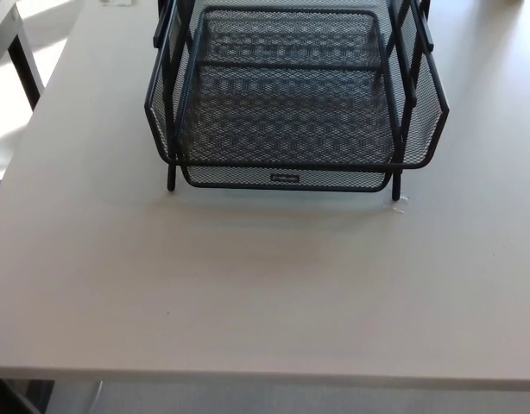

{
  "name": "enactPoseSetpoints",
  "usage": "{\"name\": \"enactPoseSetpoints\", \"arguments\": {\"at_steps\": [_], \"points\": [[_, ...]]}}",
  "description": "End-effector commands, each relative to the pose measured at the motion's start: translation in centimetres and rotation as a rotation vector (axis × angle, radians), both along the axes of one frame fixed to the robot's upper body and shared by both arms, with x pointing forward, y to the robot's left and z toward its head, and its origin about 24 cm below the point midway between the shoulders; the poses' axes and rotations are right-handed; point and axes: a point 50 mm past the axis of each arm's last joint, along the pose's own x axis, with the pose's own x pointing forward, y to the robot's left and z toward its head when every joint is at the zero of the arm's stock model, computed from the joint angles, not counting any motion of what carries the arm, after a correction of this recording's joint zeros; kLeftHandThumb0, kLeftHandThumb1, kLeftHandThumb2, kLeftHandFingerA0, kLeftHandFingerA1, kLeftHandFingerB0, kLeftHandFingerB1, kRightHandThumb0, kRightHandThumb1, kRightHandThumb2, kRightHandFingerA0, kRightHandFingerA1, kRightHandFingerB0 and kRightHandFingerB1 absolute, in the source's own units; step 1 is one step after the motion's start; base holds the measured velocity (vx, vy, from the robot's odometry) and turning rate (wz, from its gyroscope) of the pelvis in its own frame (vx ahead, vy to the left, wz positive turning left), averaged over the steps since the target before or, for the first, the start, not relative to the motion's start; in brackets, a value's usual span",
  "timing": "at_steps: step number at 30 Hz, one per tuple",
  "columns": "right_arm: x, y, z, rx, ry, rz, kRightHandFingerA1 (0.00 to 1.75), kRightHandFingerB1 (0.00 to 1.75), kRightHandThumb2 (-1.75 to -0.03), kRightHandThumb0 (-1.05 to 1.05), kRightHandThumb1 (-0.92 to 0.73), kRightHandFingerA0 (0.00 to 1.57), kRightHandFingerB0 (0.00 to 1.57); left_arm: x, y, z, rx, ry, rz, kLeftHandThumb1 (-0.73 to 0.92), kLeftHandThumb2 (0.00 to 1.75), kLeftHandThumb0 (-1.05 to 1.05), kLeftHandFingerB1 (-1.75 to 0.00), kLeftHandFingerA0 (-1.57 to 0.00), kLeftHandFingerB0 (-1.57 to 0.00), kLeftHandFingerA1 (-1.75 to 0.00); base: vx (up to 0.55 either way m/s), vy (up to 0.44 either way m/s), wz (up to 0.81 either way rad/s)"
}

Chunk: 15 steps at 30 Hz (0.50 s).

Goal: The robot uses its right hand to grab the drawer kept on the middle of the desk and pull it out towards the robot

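Note:
A black wire-mesh drawer unit (291,95) stands at the far middle of the pale desk (248,285). It holds stacked mesh trays in a black frame with thin legs. The lowest tray's front edge (287,178) carries a small label and sits about level with the front legs. A wider upper tray's rim (291,162) runs just above it. Neither of my hands shows in the head view.
A small clear scrap (400,204) lies on the desk by the unit's front right leg. The desk's near edge runs along the bottom of the picture. Part of another table (10,39) shows at the far left, across a gap.

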Motion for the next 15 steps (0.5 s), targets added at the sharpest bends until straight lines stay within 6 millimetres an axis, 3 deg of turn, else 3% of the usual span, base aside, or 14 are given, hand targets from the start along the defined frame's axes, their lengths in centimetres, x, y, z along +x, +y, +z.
{"name": "enactPoseSetpoints", "arguments": {"at_steps": [1,2,3,9,10,11,13,15], "points": [[0.8,0.0,-2.2,0.749,0.212,-0.095,0.49,0.36,-0.70,-0.64,-0.92,0.39,0.30,-0.1,0.2,0.1,0.039,0.040,-0.006,0.74,0.61,-0.31,-0.57,-0.54,-0.52,-0.89,0.00,0.000,0.00],[-0.2,0.5,-3.7,0.698,0.480,-0.172,0.50,0.37,-0.66,-0.76,-0.86,0.40,0.44,-0.1,0.1,0.2,0.035,0.039,-0.006,0.73,0.61,-0.32,-0.59,-0.54,-0.51,-0.96,0.00,0.000,0.00],[-0.7,0.6,-4.1,0.661,0.591,-0.204,0.50,0.37,-0.66,-0.76,-0.86,0.40,0.44,-0.1,0.0,0.2,0.034,0.034,-0.003,0.74,0.61,-0.32,-0.59,-0.54,-0.53,-0.91,0.00,0.000,0.00],[-1.0,0.7,-4.3,0.719,0.557,-0.273,0.52,0.41,-0.63,-0.65,-0.79,0.45,0.53,-0.1,0.0,0.2,0.046,0.061,-0.011,0.74,0.61,-0.33,-0.59,-0.53,-0.51,-0.89,0.00,0.000,0.00],[-1.7,1.1,-4.7,0.555,0.613,-0.243,0.61,0.46,-0.62,-0.68,-0.74,0.48,0.54,0.0,0.0,0.1,0.056,0.082,-0.018,0.72,0.61,-0.35,-0.57,-0.53,-0.50,-0.85,0.00,0.000,0.00],[-1.7,1.2,-4.7,0.537,0.619,-0.238,0.61,0.46,-0.62,-0.68,-0.74,0.48,0.54,0.0,0.0,0.2,0.051,0.081,-0.026,0.72,0.61,-0.33,-0.55,-0.54,-0.51,-0.84,0.00,0.000,0.00],[-1.7,1.1,-4.7,0.539,0.622,-0.239,0.61,0.46,-0.62,-0.68,-0.74,0.48,0.54,0.0,0.0,0.2,0.049,0.085,-0.026,0.72,0.61,-0.34,-0.58,-0.54,-0.50,-0.87,0.00,0.000,0.00],[-2.1,1.3,-4.9,0.654,0.499,-0.317,0.56,0.44,-0.63,-0.65,-0.74,0.48,0.54,-0.1,0.0,0.2,0.044,0.077,-0.017,0.72,0.61,-0.35,-0.57,-0.55,-0.50,-0.88,0.00,0.000,0.00]]}}
